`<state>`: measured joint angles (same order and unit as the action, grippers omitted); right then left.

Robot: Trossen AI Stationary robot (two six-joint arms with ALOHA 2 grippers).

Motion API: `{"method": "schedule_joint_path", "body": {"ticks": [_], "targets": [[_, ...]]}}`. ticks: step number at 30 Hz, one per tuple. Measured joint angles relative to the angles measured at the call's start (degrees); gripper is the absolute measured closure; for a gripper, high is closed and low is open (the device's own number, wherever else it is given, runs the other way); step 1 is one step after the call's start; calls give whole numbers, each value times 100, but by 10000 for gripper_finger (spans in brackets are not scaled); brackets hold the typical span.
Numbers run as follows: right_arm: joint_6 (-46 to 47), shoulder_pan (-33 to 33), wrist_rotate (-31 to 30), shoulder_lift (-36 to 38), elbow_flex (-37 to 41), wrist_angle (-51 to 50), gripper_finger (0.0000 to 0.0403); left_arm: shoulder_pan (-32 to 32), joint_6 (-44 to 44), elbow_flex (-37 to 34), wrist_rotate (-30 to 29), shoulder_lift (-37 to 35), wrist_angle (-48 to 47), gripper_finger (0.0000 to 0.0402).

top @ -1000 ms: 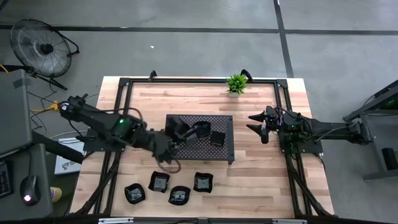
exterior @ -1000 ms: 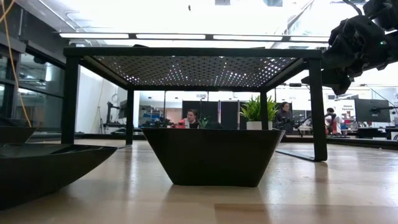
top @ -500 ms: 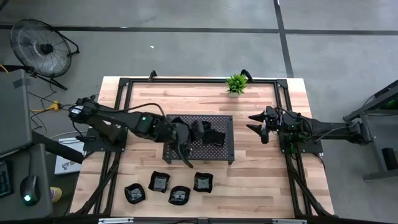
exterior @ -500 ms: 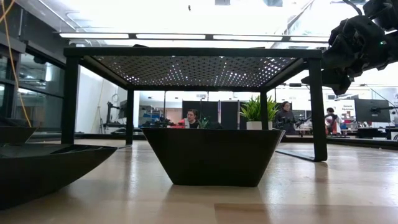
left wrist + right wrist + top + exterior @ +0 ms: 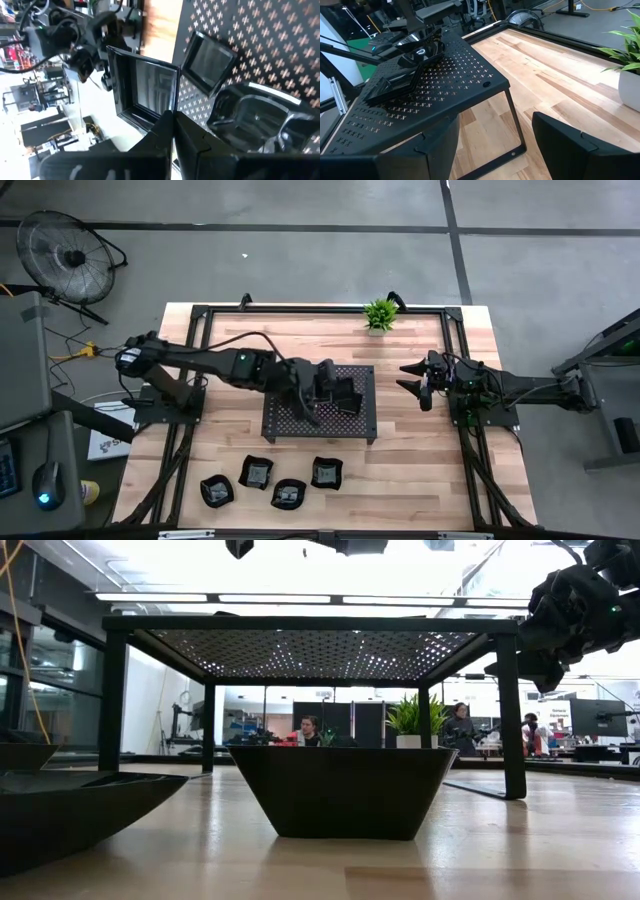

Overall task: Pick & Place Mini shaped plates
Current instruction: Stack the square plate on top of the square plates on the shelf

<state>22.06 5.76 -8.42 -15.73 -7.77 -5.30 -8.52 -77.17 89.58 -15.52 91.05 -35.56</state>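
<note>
The left gripper (image 5: 325,376), apparently clamped on a square plate (image 5: 142,87), hovers over the perforated tray (image 5: 290,420); lowering and releasing comes next. The right gripper (image 5: 412,380) waits open.

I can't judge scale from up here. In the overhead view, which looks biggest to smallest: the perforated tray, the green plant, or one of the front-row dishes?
1. Perforated tray, clearly largest.
2. Green plant and front-row dish look alike; not ranked.

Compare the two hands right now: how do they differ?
The left hand is shut, reaching over the perforated tray among the mini plates there; the right hand is open, waiting off the tray's right side above bare table. Both are dark and two-fingered.
</note>
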Motion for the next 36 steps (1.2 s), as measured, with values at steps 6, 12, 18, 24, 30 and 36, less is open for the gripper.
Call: {"method": "schedule_joint_path", "body": {"ticks": [6, 12, 18, 24, 30, 36], "targets": [[0, -2, 2, -2, 0, 0, 157, 296, -634, 0, 489, -1, 34, 396], [0, 0, 0, -1, 2, 0, 157, 503, -1200, 0, 623, 77, 102, 396], [0, -2, 2, -2, 1, 2, 157, 468, -1628, 8, 882, 337, 305, 396], [1, 0, -7, -12, 0, 4, 157, 406, -1772, -1, 874, 579, 372, 396], [0, 0, -2, -53, 0, 1, 157, 279, -1890, 0, 627, 823, 389, 396], [0, -2, -9, -74, 0, 0, 157, 208, -2343, -5, 269, 955, 272, 396]]}}
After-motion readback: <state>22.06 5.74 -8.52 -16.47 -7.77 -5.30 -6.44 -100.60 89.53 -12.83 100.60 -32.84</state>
